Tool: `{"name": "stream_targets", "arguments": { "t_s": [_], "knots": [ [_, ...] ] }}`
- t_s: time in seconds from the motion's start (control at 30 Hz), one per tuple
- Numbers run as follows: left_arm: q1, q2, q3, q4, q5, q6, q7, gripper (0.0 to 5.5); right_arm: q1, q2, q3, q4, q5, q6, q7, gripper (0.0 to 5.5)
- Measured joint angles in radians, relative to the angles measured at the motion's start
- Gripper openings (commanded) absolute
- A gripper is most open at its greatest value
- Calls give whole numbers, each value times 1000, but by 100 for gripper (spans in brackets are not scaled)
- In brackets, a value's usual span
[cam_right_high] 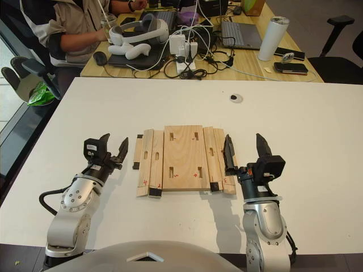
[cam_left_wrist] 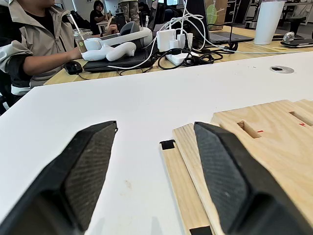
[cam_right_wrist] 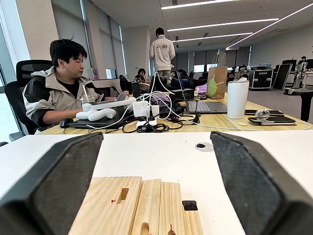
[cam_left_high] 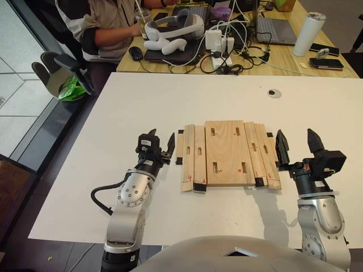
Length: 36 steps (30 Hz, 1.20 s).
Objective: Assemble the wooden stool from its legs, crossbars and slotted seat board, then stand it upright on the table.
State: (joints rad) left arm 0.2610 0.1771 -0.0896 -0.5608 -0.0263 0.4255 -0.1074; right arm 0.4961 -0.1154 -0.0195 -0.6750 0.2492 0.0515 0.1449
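The left gripper (cam_left_high: 161, 136), fingers spread and empty, hovers beside the left strips (cam_left_high: 193, 158). The slotted seat board (cam_left_high: 227, 153) and right strips (cam_left_high: 262, 156) lie flat on the table (cam_left_high: 142, 102). The right gripper (cam_left_high: 295, 136) is likewise spread. Assembly looks unstarted.

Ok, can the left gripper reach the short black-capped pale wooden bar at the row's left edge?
Probably yes: the open left gripper sits right beside that short black-capped wooden bar, with only bare white table between them and nothing lying on it.
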Motion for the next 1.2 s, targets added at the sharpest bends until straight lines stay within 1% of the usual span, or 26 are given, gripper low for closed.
{"name": "stream_targets", "arguments": {
  "t_s": [0.2,0.43,0.63,0.7,0.83,1.03,1.2],
  "knots": [
    [-45,10,-36,2,59,97,11,317,-38,-1,-4,5,4,18,-1,411],
    [-99,21,-84,22,116,255,13,317,-57,-1,-3,7,11,33,-1,411],
    [-106,66,-172,35,169,351,-12,317,-70,-1,-3,8,19,50,-1,411],
    [-112,50,-163,34,169,348,-3,317,-72,-1,-3,8,20,52,-1,411],
    [-123,-51,-65,6,103,255,38,317,-73,-1,-4,8,21,54,-2,411],
    [-100,-52,-49,9,114,208,48,317,-74,-1,-4,9,20,55,-2,411],
    [-101,-97,-16,-15,101,122,80,317,-78,-1,-5,11,22,60,-1,411]
  ]
}}
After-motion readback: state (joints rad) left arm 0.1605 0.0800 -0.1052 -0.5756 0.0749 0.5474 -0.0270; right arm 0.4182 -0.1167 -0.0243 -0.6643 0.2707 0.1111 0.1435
